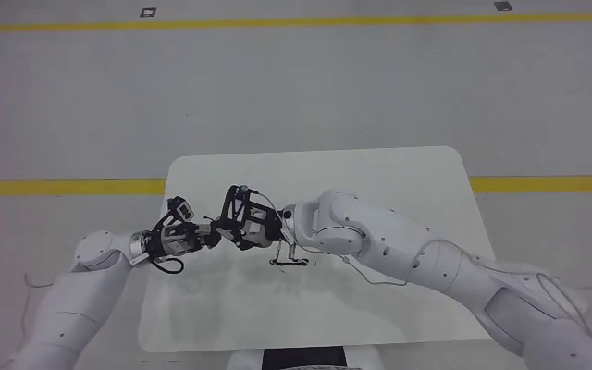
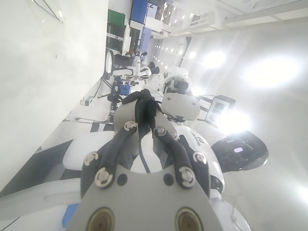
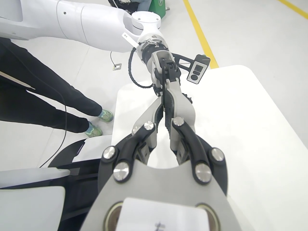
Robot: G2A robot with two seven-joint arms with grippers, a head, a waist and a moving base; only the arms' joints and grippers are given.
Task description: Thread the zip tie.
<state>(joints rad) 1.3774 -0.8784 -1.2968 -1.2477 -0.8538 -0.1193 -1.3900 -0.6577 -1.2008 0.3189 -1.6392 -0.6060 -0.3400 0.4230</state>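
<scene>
two grippers meet tip to tip above the table (image 1: pixel 388 185), over the part of it toward the robot's left. the right gripper (image 3: pixel 164 108) has its jaws drawn narrow, the ribbed black pads (image 3: pixel 170 111) almost together, and between them they pinch the zip tie (image 3: pixel 164 90). it is a thin black strap that runs straight out past the pads, clear of the table, to the left gripper (image 3: pixel 166 82) facing it. in the right wrist view the strap reaches up into the left gripper's black linkage, so one strap spans both tools.

in the left wrist view the left gripper (image 2: pixel 142 102) has its grey fingers (image 2: pixel 127 114) converging to a close point around a bunched black mass. from there the zip tie (image 2: pixel 142 155) trails back as a slim curved line between the fingers toward the palm. its jaws stand nearly closed on the strap.

from above, the left gripper (image 1: pixel 205 237) and the right gripper (image 1: pixel 224 228) sit just beside each other, both held over the table and not resting on it. the strap between them is too small to pick out there.

a second thin dark strip (image 1: pixel 289 262) lies flat on the table, beneath the right arm's wrist and apart from both grippers. the same strip (image 2: pixel 45 7) shows as a narrow loop on the table in the left wrist view.
</scene>
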